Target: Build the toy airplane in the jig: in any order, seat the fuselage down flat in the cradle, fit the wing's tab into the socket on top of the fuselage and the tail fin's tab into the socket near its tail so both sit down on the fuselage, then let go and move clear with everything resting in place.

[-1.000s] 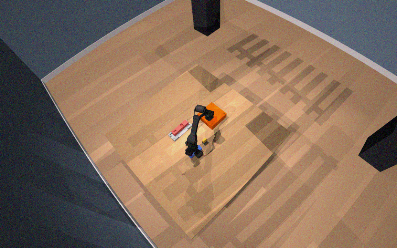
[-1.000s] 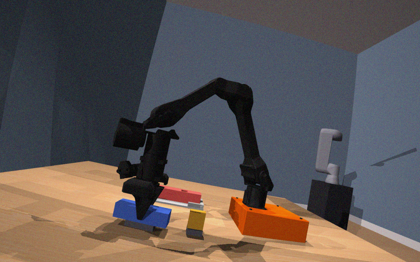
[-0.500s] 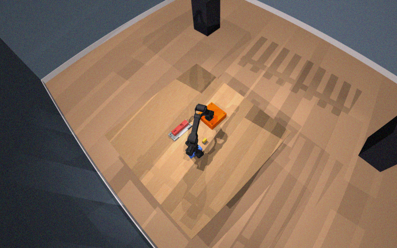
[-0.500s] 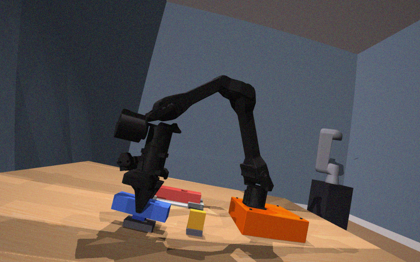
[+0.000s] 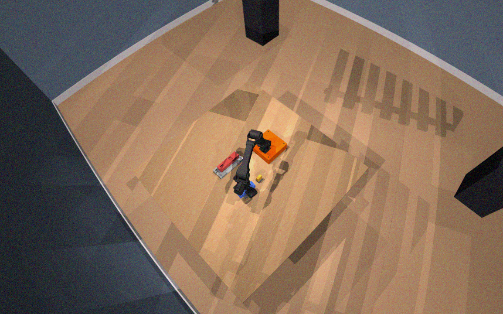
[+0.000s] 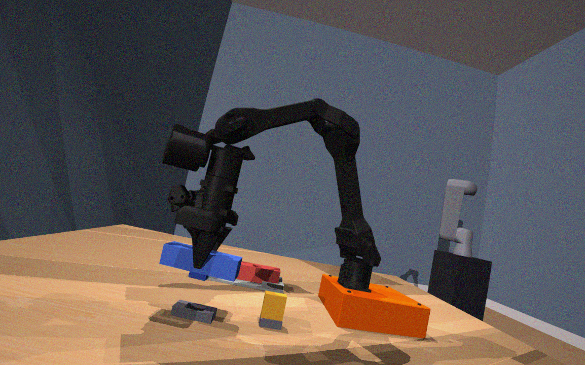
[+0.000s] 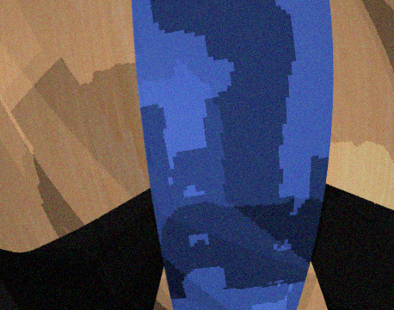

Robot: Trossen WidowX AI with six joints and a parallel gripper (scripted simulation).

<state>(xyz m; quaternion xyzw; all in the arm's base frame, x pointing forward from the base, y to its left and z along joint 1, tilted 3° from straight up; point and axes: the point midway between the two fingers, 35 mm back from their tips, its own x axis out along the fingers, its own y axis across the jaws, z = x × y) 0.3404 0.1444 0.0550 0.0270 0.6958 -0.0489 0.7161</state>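
My gripper point(image 6: 198, 262) point(image 5: 245, 191) point(image 7: 234, 192) is shut on the blue wing point(image 6: 174, 255) point(image 7: 231, 92) and holds it tilted in the air, above the small grey stand point(image 6: 193, 311) on the table. The wing fills the middle of the wrist view, with a black finger on each side. The red fuselage point(image 6: 258, 272) point(image 5: 228, 160) lies in the grey jig cradle point(image 6: 272, 286) point(image 5: 220, 172) behind the wing. The yellow tail fin point(image 6: 272, 306) point(image 5: 259, 178) stands upright on its grey stand, between the wing's stand and the arm's base.
The arm's orange base point(image 6: 376, 308) point(image 5: 274, 150) sits to the right of the parts. A black pedestal point(image 6: 460, 281) with a white robot point(image 6: 455, 217) stands at the far right. Another black pillar point(image 5: 261, 19) stands at the back.
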